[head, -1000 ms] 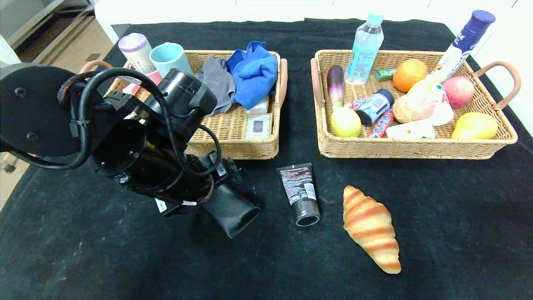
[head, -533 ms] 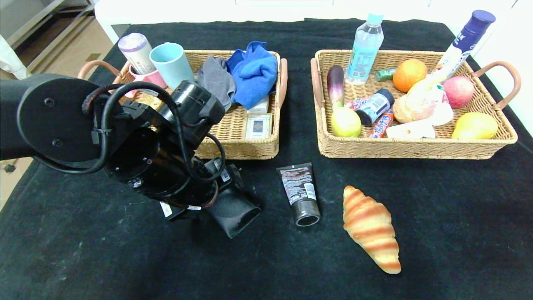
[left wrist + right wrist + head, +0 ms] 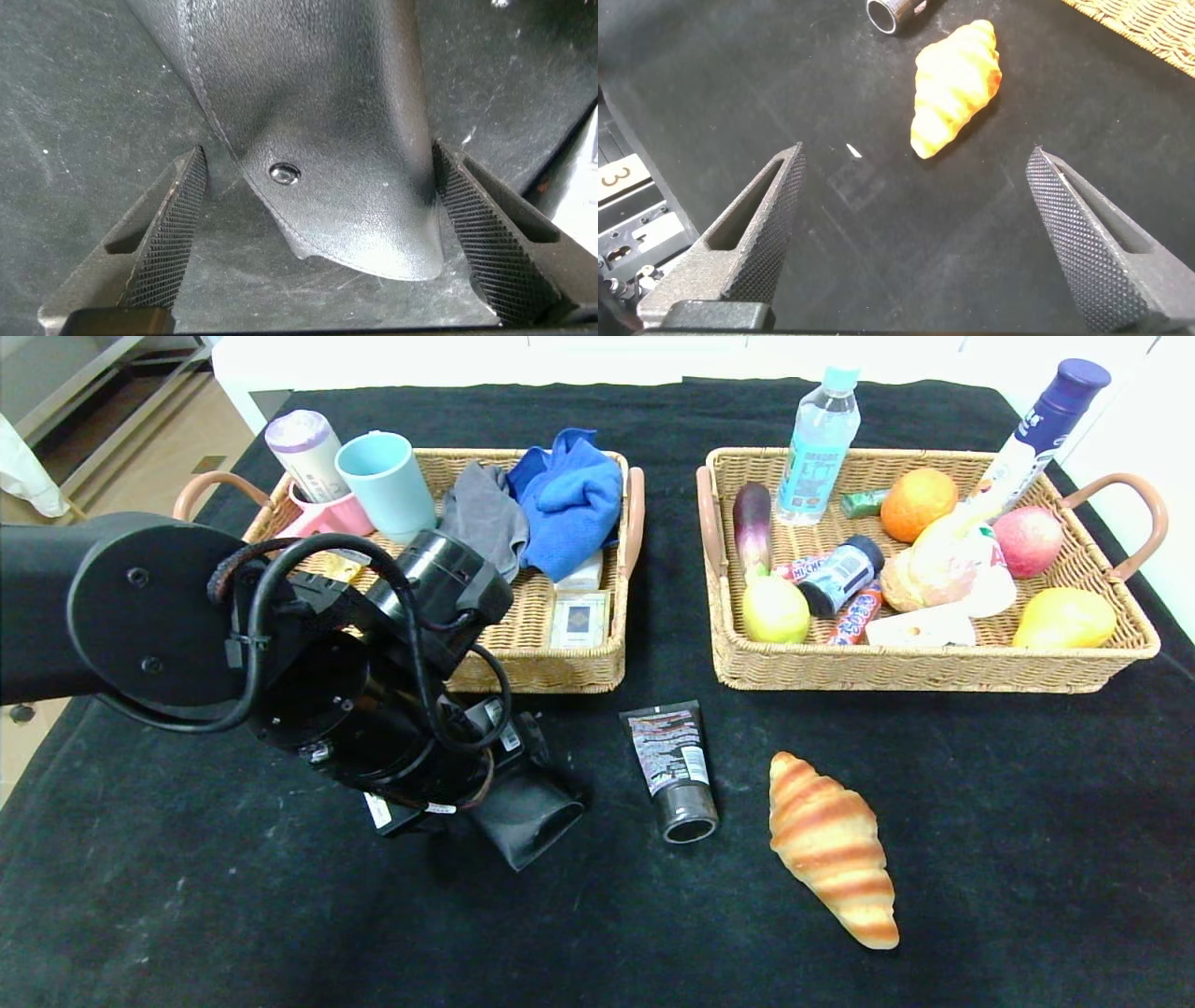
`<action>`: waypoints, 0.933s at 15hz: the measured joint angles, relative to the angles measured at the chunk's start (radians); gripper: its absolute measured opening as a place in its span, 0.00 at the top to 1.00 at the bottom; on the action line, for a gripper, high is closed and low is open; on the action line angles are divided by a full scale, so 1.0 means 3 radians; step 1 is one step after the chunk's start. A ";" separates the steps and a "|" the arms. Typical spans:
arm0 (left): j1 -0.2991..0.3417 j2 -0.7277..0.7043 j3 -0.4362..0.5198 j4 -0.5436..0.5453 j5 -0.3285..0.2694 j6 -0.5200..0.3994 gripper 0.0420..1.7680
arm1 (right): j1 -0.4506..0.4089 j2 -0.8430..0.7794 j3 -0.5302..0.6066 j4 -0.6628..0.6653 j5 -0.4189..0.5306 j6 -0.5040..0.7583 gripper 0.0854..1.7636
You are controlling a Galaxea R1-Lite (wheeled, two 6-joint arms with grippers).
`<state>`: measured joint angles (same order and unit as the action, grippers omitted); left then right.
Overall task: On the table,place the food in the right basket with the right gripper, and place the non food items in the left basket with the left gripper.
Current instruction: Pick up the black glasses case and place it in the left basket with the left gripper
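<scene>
A black leather pouch lies on the black table in front of the left basket. My left gripper is open and low over the table, with the pouch's narrow end between its fingers. One finger is close against the pouch and the other stands apart from it. A croissant and a black tube lie in front of the right basket. My right gripper is open and empty above the table, short of the croissant. It is out of the head view.
The left basket holds cups, cloths and small boxes. The right basket holds fruit, an eggplant, bottles and snack bars. My left arm covers the left basket's front left corner. The tube's cap shows at the right wrist view's edge.
My left arm has shifted only a little over the pouch. The pouch, tube and croissant have not moved.
</scene>
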<state>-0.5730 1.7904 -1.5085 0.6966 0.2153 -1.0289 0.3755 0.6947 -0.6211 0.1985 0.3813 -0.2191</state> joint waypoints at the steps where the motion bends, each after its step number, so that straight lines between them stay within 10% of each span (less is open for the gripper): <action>1: -0.0001 0.0001 0.0003 0.0000 -0.0008 -0.0003 0.03 | 0.0000 0.0000 0.0000 0.0000 -0.0001 -0.0001 0.03; 4: -0.0009 0.0021 -0.0004 -0.0001 -0.0012 -0.0004 0.08 | -0.0001 0.0000 0.0004 0.0000 0.0002 -0.0001 0.03; 9: -0.0050 0.0074 -0.0009 -0.0002 0.0019 -0.0008 0.47 | 0.0009 -0.0001 0.0015 0.0000 0.0002 -0.0002 0.03; 14: -0.0050 0.0082 -0.0004 -0.0013 0.0002 -0.0008 0.54 | 0.0016 -0.0001 0.0019 -0.0001 0.0005 -0.0002 0.03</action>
<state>-0.5879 1.8151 -1.5096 0.6928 0.2160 -1.0313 0.3804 0.6945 -0.6153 0.1981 0.3828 -0.2198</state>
